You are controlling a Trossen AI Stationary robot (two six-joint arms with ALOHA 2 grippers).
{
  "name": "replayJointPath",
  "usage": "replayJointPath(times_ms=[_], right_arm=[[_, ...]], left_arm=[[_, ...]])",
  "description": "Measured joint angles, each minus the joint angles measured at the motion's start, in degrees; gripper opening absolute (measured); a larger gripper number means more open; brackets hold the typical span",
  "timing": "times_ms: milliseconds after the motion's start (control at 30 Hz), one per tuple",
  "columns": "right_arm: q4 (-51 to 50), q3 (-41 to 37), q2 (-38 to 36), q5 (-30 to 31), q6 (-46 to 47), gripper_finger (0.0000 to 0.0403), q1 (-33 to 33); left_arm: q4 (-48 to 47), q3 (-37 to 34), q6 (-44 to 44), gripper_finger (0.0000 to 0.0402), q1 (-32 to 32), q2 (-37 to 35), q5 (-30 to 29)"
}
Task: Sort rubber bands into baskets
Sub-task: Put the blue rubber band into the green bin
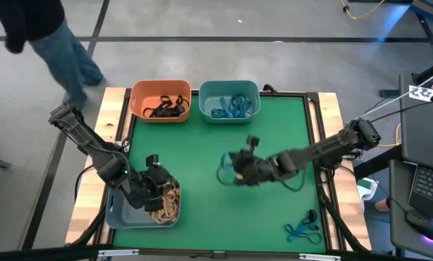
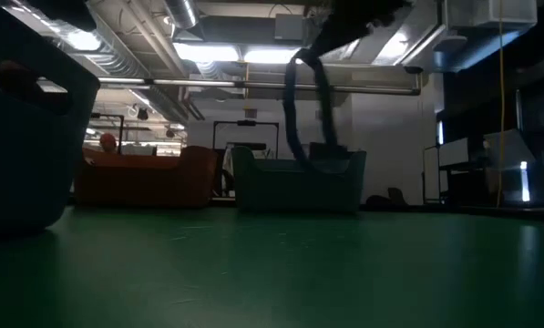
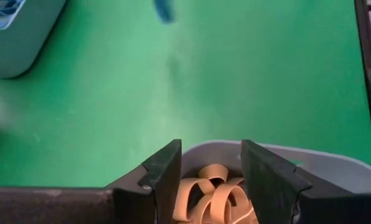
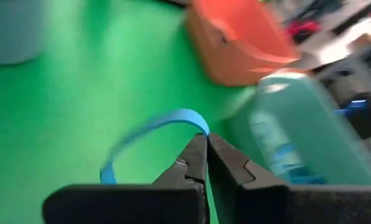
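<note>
Three baskets are out on the green tabletop [image 1: 274,130]: an orange basket [image 1: 160,100] with black bands, a teal basket [image 1: 229,101] with blue ones, and a grey-blue basket [image 1: 122,212] near the left arm holding tan bands [image 1: 167,203]. Right now the right gripper [image 4: 206,138] has its fingers pressed together on a blue rubber band [image 4: 149,129], which dangles as a loose loop above the middle of the tabletop, so this looks like the carry step. Next move I'd guess is swinging it over to the teal basket and letting go while it's properly above the rim, since a floppy loop could catch on the edge. Left gripper [image 3: 211,163] hovers over the grey-blue basket with fingers spread, holding nothing. A few more blue bands [image 1: 303,230] lie near the right front corner.
</note>
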Motion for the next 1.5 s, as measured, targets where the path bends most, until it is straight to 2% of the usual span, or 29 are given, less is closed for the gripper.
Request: replayJointPath(times_ms=[200,433,600,733,867,1000,1267,1400,1500], right_arm=[[0.89,4.9,-0.02,2.44,-12.94,0.0012,-9.96],[5.84,7.96,-0.02,0.45,-23.42,0.0012,-22.75],[7.42,8.03,-0.02,-7.7,-23.5,0.0012,-31.53],[7.35,8.03,-0.02,-15.37,-19.38,0.0012,-36.79],[7.33,8.03,-0.02,-18.37,-16.76,0.0013,-40.41],[5.36,8.03,-0.02,-20.78,-13.85,0.0043,-42.82],[-6.48,8.03,-0.57,-20.06,-9.48,0.0166,-43.23],[-15.96,8.03,-2.41,-21.25,-9.09,0.0189,-39.33],[-23.47,8.03,-4.24,-25.48,-7.26,0.0188,-34.51]], left_arm=[[0.45,0.0,-0.25,0.0161,-0.98,3.02,-0.17],[3.65,0.0,-0.04,0.0161,-2.62,3.98,-6.99],[7.4,0.0,0.85,0.0161,-3.66,4.91,-12.54],[12.08,0.0,2.4,0.0161,-3.79,6.88,-13.66],[16.15,0.0,4.23,0.0161,-3.63,9.6,-14.1],[18.96,0.0,4.3,0.0161,-2.93,11.94,-14.38],[21.37,-0.02,6.22,0.0161,-2.87,12.61,-14.4],[21.23,-0.02,6.29,0.0161,-2.87,12.61,-14.38],[21.11,-0.02,6.53,0.0161,-2.87,12.61,-14.38]])
